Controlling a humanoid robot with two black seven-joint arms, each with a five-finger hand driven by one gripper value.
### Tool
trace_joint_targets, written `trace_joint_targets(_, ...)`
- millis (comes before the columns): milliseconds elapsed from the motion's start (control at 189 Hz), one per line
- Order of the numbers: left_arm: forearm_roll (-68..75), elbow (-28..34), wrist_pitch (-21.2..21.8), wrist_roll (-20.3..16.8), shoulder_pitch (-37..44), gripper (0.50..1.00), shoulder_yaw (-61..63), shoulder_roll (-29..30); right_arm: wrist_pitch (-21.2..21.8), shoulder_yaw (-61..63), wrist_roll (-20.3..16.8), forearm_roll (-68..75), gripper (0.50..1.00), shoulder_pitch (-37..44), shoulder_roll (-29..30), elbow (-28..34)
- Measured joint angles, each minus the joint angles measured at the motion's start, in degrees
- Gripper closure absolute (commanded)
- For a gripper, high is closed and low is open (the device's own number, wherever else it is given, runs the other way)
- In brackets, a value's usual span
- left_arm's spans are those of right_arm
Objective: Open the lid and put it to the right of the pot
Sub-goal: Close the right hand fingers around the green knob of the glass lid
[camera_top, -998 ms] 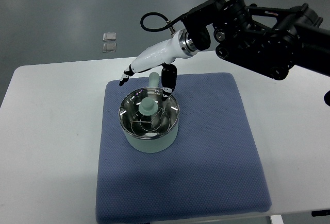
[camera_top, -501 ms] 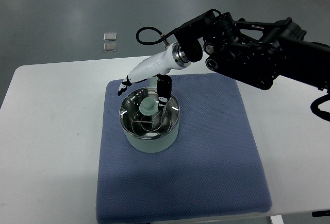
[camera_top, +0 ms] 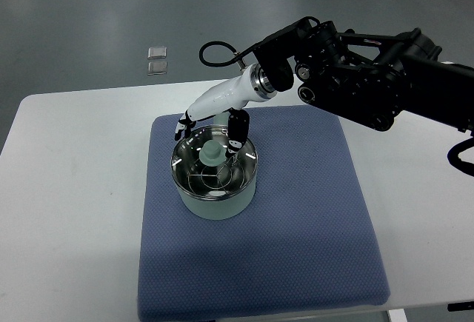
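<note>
The right hand [camera_top: 211, 118], reaching in from the right edge on its black arm, is hovering over the far rim of the pale green pot [camera_top: 215, 178], which is sitting on the blue mat [camera_top: 296, 218] spread over the white table [camera_top: 67, 189]. Its fingers are spreading loosely and gripping nothing, the thumb [camera_top: 236, 128] hanging just beside the pale knob [camera_top: 212, 153] of the glass lid [camera_top: 213, 165], which is resting on the pot. To take the lid cleanly, the hand should be centring thumb and fingers on opposite sides of the knob, closing firmly, then lifting straight up before swinging toward the open mat on the pot's right.
</note>
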Motion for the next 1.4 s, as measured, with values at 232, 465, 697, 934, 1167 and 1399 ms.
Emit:
trace_joint_targets(232,0.0,0.0,0.0,0.0,0.0,0.500,0.0,0.0,-0.3,0.1,0.3,-0.4,0.707,-0.6,-0.3,0.2)
trace_joint_targets(465,0.0,0.0,0.0,0.0,0.0,0.500,0.0,0.0,-0.3,0.2,0.4,-0.5,0.744,-0.8,-0.3,0.5)
trace_joint_targets(697,0.0,0.0,0.0,0.0,0.0,0.500,0.0,0.0,-0.7,0.2,0.4,-0.5,0.758,-1.4,-0.1,0.5)
trace_joint_targets(934,0.0,0.0,0.0,0.0,0.0,0.500,0.0,0.0,-1.3,0.2,0.4,-0.5,0.777,-2.0,0.1,0.5)
trace_joint_targets(1167,0.0,0.0,0.0,0.0,0.0,0.500,0.0,0.0,-1.4,0.3,0.4,-0.5,0.891,-2.0,-0.1,0.4)
trace_joint_targets(1399,0.0,0.0,0.0,0.0,0.0,0.500,0.0,0.0,-1.4,0.4,1.1,-0.5,0.967,-2.0,-0.2,0.4)
